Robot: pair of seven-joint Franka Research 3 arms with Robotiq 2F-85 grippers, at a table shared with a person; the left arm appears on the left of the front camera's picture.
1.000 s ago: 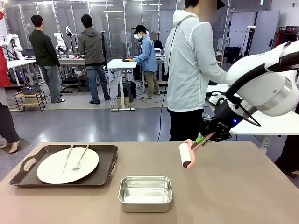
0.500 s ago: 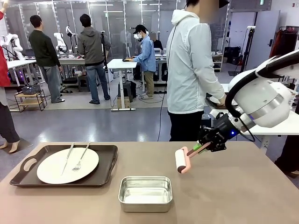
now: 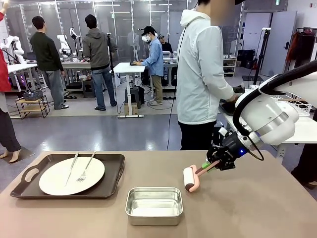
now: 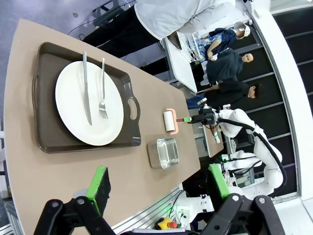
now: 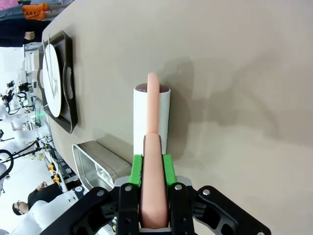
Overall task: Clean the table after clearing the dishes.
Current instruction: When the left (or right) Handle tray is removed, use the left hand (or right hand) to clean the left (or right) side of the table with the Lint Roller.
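Right of steel pan (image 3: 154, 205): lint roller (image 3: 189, 179), handle clamped in right gripper (image 3: 207, 164), had dropped nearer the table (image 3: 257, 208); wiping judged imminent.

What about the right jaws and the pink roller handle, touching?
Touching. Right wrist view: right gripper's green pads clamp both sides of the pink roller handle.

I can't tell if the lint roller (image 3: 189, 179) touches the table (image 3: 247, 208); beside it, my right gripper (image 5: 152, 167) half-hides the pan (image 5: 94, 160).
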